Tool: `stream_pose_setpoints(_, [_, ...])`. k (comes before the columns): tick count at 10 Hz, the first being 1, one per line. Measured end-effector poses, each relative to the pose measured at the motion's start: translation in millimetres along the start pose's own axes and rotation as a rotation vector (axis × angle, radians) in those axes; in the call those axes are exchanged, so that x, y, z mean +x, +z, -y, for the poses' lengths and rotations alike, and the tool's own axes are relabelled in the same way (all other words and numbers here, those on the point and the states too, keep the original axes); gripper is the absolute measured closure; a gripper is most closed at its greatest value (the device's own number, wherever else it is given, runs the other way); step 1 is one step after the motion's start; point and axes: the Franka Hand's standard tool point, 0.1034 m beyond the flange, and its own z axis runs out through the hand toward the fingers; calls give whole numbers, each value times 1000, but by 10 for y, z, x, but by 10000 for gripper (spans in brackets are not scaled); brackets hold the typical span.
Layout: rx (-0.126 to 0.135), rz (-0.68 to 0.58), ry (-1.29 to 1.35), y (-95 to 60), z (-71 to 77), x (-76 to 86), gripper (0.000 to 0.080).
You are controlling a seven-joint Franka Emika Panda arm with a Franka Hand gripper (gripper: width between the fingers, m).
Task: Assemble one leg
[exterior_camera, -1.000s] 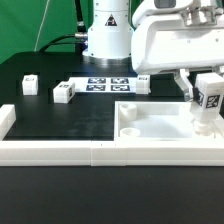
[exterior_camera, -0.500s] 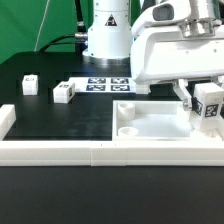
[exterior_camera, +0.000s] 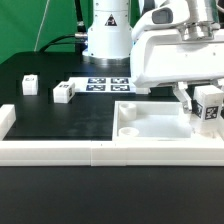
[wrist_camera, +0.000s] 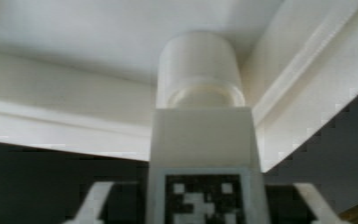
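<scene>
Since a second ago my hand [exterior_camera: 205,98] has carried the leg [exterior_camera: 210,108] slightly down; over the last half second I can make out almost no change. My hand is clamped on the leg, one finger on each side of it, and the wrist view shows the same grip [wrist_camera: 202,205] with the leg [wrist_camera: 206,110] running straight out from between my fingers [wrist_camera: 98,198].

I hold the leg upright, its black-and-white marker facing the exterior camera. Its rounded end points down into the tray [exterior_camera: 150,127], close to the tray's near corner on the exterior view's right. In the wrist view that rounded end sits right by the corner where two rim walls of the tray [wrist_camera: 318,70] meet. I cannot tell whether it touches the tray's floor.

Just beyond the tray, toward the exterior view's left, the marker board [exterior_camera: 100,84] lies flat on the black table [exterior_camera: 70,118]. Further left a loose block [exterior_camera: 64,93] stands near the board, and a second block [exterior_camera: 30,84] stands well apart from it. A white border [exterior_camera: 60,150] runs along the near edge of the table. Behind the board rises my arm's base [exterior_camera: 108,30].
</scene>
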Motion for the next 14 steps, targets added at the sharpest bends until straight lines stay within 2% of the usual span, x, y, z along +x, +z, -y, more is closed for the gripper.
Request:
stream_pose_setpoints(1, [0, 0, 0, 0, 0, 0, 312])
stream_pose_setpoints(2, [0, 0, 0, 0, 0, 0, 312])
stream_pose_setpoints(3, [0, 0, 0, 0, 0, 0, 186])
stream_pose_setpoints(4, [0, 0, 0, 0, 0, 0, 161])
stream_pose_setpoints(7, [1, -1, 1, -15, 12, 13, 152])
stream_pose_setpoints(9, [4, -6, 1, -156, 60, 106, 151])
stream_pose_setpoints(11, [3, -13, 0, -225, 51, 174, 151])
stream_pose_setpoints(13, [16, 33, -1, -199, 81, 148, 151])
stream_pose_setpoints(14, [15, 28, 0, -203, 75, 160, 151])
